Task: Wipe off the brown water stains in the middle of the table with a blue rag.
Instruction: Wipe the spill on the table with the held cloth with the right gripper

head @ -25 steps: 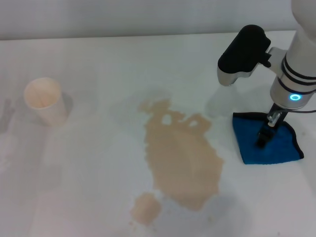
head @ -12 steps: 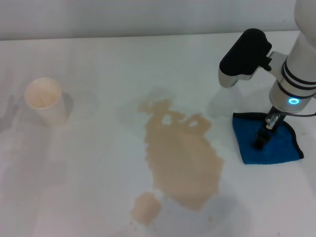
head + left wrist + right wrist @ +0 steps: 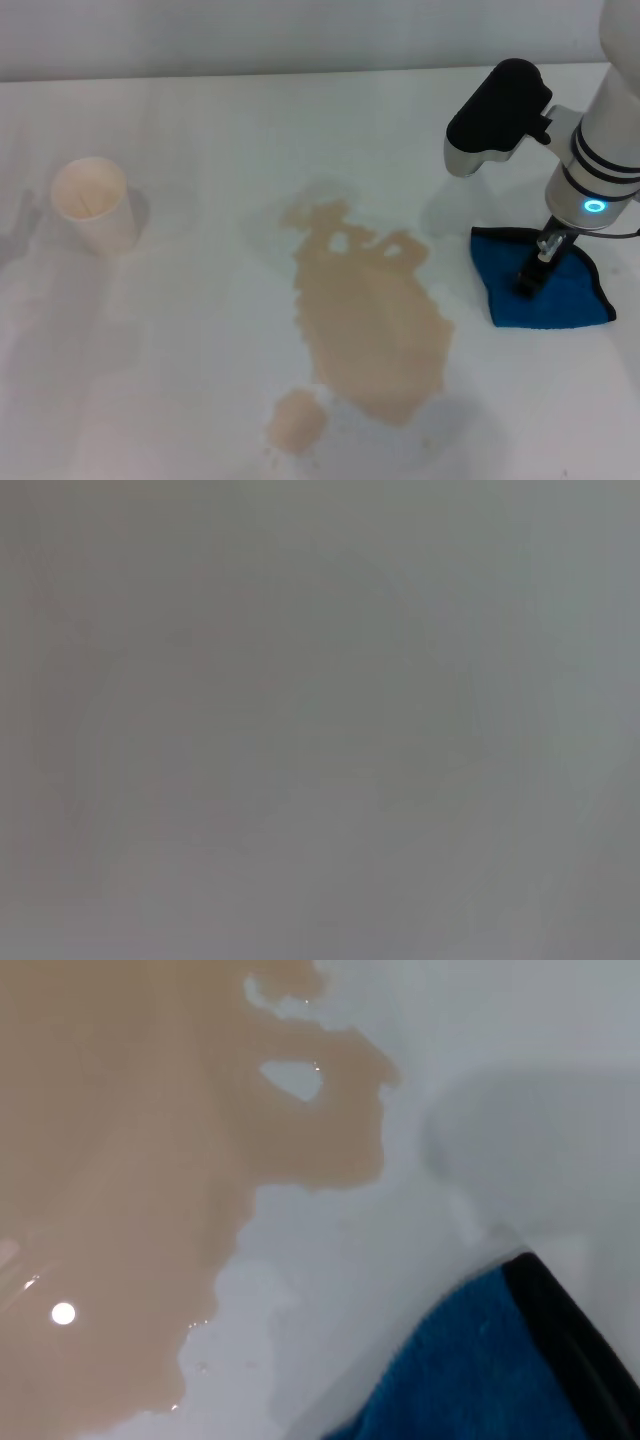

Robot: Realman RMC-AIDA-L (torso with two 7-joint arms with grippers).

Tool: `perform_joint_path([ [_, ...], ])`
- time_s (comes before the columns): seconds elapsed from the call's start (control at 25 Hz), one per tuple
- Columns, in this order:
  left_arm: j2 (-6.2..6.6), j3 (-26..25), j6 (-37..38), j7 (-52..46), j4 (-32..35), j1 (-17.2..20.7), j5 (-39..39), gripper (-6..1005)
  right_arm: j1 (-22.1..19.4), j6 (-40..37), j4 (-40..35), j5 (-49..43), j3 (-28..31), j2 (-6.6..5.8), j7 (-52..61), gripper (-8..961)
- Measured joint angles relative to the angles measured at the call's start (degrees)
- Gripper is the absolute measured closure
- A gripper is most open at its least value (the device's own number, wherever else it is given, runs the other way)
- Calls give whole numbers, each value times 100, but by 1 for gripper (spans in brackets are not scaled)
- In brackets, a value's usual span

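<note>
The brown water stains (image 3: 370, 320) spread as a big jagged puddle over the middle of the white table (image 3: 190, 330), with a small blot (image 3: 296, 422) near its front end. The blue rag (image 3: 565, 300), edged in black, lies flat to the puddle's right, apart from it. My right gripper (image 3: 528, 283) points down onto the rag's middle. In the right wrist view the puddle (image 3: 130, 1180) fills one side and a corner of the rag (image 3: 470, 1380) shows, with bare table (image 3: 330, 1250) between them. The left gripper is out of sight; its wrist view is a blank grey.
A cream paper cup (image 3: 92, 205) stands upright at the table's left, far from the puddle. The table's far edge runs along the top of the head view.
My right arm has moved slightly down onto the rag. The rag, the stains and the cup have stayed where they were.
</note>
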Motion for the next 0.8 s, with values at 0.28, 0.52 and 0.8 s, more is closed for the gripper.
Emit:
perform_joint_path([
  [0.28,0,0,0,0,0,-13,0,137,-3,41,60,-14,6,-13,0,595],
  [0.52,0,0,0,0,0,-13,0,137,-13,37,62,-28,32,-20,-1,682],
  [0.8,0,0,0,0,0,-13,0,137,-19,-3,30,-31,85,-11,1,776],
])
